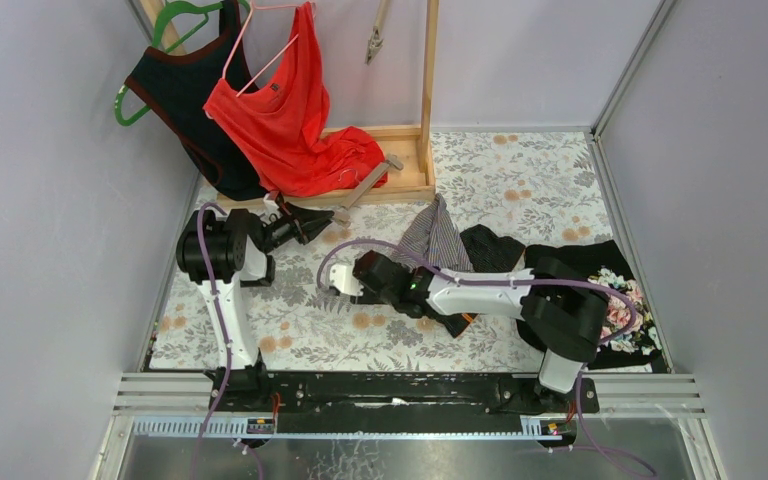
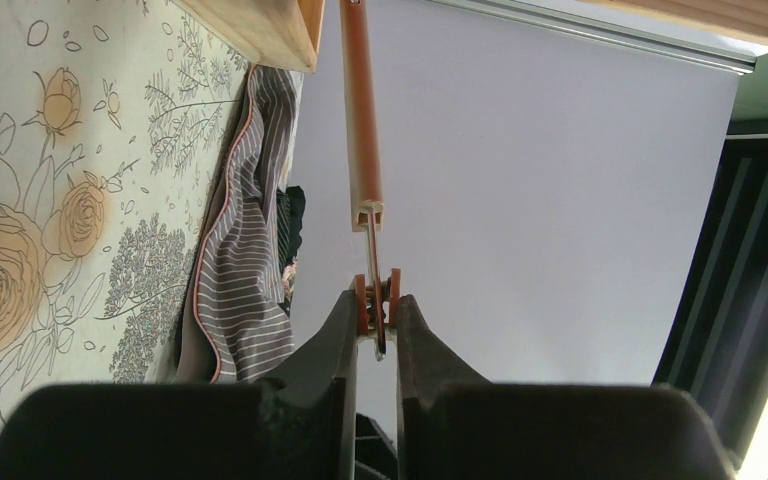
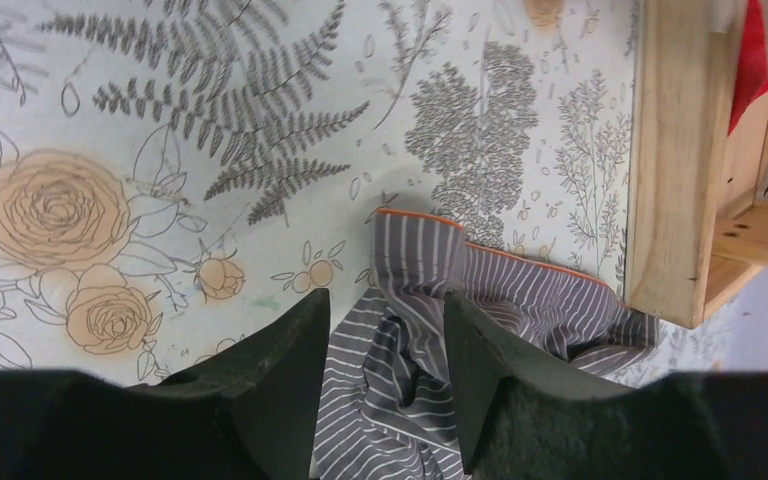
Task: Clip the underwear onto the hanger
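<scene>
The worktop [image 1: 520, 170] has a floral cloth. On it lie striped grey underwear [image 1: 438, 238], a dark garment [image 1: 492, 247], a black flowered garment [image 1: 625, 300] and a wooden rack base [image 1: 400, 160].

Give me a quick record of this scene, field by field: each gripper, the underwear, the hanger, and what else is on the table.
left gripper: shut on the hanger clip, squeezing it
right gripper: fingers either side of the striped underwear, half open; not gripping it
underwear: grey striped, orange trim, lying rumpled on the floral table
hanger: tan bar, clip at its end, held beside the wooden rack
on the rack: red top, dark top
other clothes: dark pile by the right arm
</scene>
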